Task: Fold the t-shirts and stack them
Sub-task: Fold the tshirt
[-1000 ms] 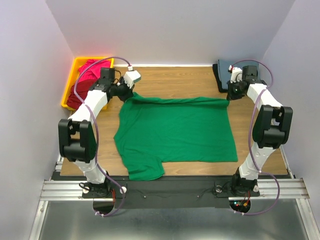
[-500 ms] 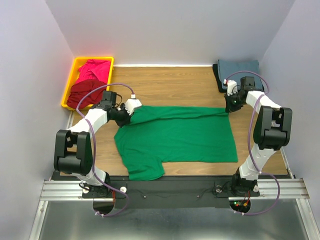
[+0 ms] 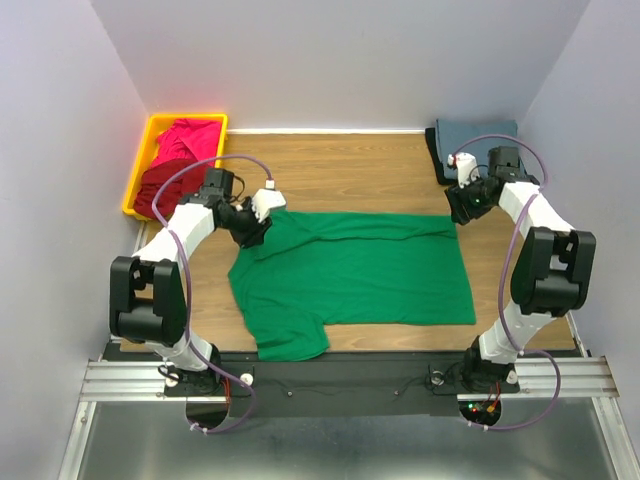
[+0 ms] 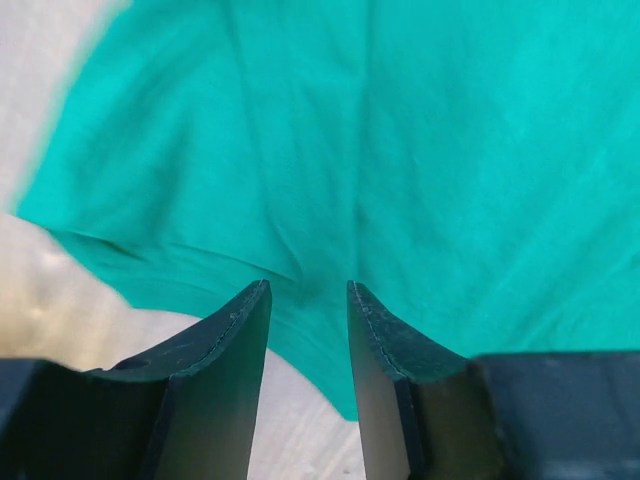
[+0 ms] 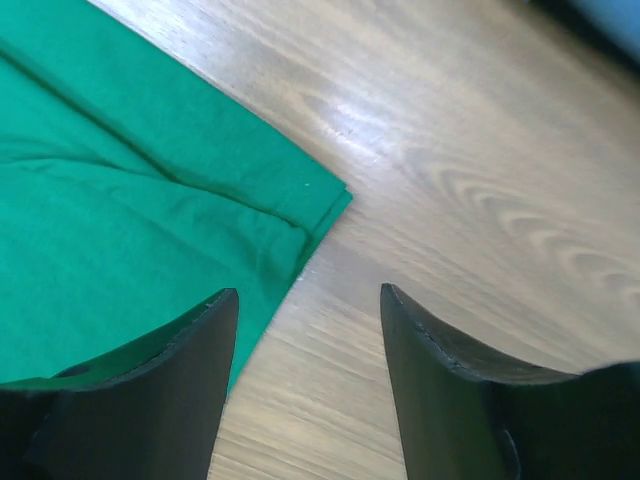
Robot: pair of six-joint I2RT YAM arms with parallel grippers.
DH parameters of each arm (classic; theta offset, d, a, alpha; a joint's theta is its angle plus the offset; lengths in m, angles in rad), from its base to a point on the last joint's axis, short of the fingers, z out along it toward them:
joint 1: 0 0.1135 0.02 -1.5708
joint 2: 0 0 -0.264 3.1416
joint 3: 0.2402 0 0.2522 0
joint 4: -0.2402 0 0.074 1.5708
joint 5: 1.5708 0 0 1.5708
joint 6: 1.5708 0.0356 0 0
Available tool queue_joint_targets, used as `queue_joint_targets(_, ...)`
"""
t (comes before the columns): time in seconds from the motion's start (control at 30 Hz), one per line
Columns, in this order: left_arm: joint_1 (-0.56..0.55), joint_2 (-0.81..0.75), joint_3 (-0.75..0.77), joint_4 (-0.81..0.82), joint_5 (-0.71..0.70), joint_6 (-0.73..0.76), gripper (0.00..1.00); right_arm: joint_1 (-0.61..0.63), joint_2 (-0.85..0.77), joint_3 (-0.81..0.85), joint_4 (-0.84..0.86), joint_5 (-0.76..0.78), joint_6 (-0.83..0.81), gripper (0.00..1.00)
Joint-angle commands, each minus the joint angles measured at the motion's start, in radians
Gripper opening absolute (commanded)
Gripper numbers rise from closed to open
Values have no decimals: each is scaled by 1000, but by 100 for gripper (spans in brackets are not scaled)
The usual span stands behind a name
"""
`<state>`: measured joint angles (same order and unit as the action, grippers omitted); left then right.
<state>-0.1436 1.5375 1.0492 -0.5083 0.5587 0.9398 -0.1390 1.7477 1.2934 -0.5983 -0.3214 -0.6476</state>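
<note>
Both jaws let go, now parted at far corners of green t-shirt (image 3: 350, 270)

Bright even light overhead; wrist views soft, esp. left.

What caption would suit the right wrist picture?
Open right hand over a corner of the green t-shirt on the wooden table.

A wood-grain tabletop (image 3: 340, 165) is boxed in by plain pale walls (image 3: 340, 60) at 9, 12 and 3 o'clock. At 6 o'clock an aluminium rail (image 3: 340, 378) edges it. The light is even.
</note>
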Motion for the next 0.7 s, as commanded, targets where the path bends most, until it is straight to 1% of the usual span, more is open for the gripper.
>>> queue_joint_targets(0.0,-1,58,135,-35,81,-64,48,-8,-22,43,-32,-28,-64,59)
queue_joint_targets(0.03,-5,100,155,-36,86,-79,48,-8,-1,53,-53,-42,-72,58)
queue_joint_targets(0.1,-7,139,196,-36,98,-104,48,-1,16,67,-73,-50,-90,55)
queue_joint_targets(0.2,-8,190,212,-42,101,-113,48,22,39,86,-101,-59,-98,54)
queue_joint_targets(0.37,-7,223,189,-39,81,-122,49,79,67,75,-101,-22,-135,56)
queue_joint_targets(0.57,-11,246,158,-7,43,-137,49,87,160,109,-101,33,-142,56)
queue_joint_targets(0.67,-13,262,159,-7,35,-148,49,88,177,112,-103,45,-156,52)
